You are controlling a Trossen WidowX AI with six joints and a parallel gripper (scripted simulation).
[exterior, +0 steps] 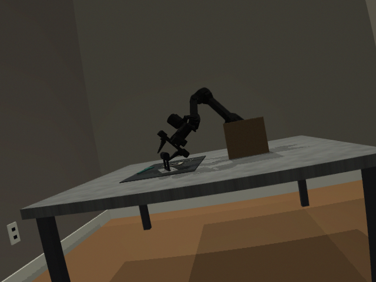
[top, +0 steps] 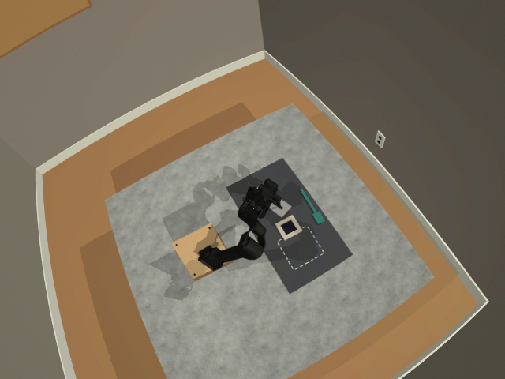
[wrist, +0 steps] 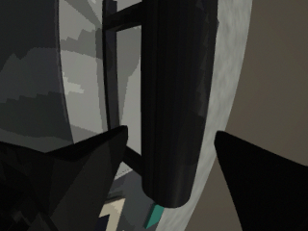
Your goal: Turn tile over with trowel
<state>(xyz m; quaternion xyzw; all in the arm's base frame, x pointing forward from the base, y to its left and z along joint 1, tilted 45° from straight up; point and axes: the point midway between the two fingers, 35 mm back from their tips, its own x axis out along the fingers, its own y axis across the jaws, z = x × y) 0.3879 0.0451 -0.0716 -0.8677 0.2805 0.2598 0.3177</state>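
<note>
The small trowel (exterior: pixel 165 157) (wrist: pixel 176 90) stands on the dark mat (top: pixel 326 253) (exterior: pixel 136 177), with a black cylinder handle raised on thin posts over a pale blade. My gripper (top: pixel 278 201) (exterior: pixel 165 154) (wrist: pixel 171 135) is open, with a finger on either side of the handle and not closed on it. In the top view the arm hides most of the trowel. The tile (top: pixel 289 228) has a cream border and lies with its dark marked square facing up. It sits over the far left corner of the dashed outline (top: pixel 322 253).
A teal long-handled tool (top: pixel 312 205) (exterior: pixel 145 170) (wrist: pixel 154 216) lies on the mat's right side. The arm's base sits on a wooden block (top: pixel 191 249) (exterior: pixel 245 136) on the grey table (top: pixel 203 326) (exterior: pixel 242 173). The table edges are near in the exterior view.
</note>
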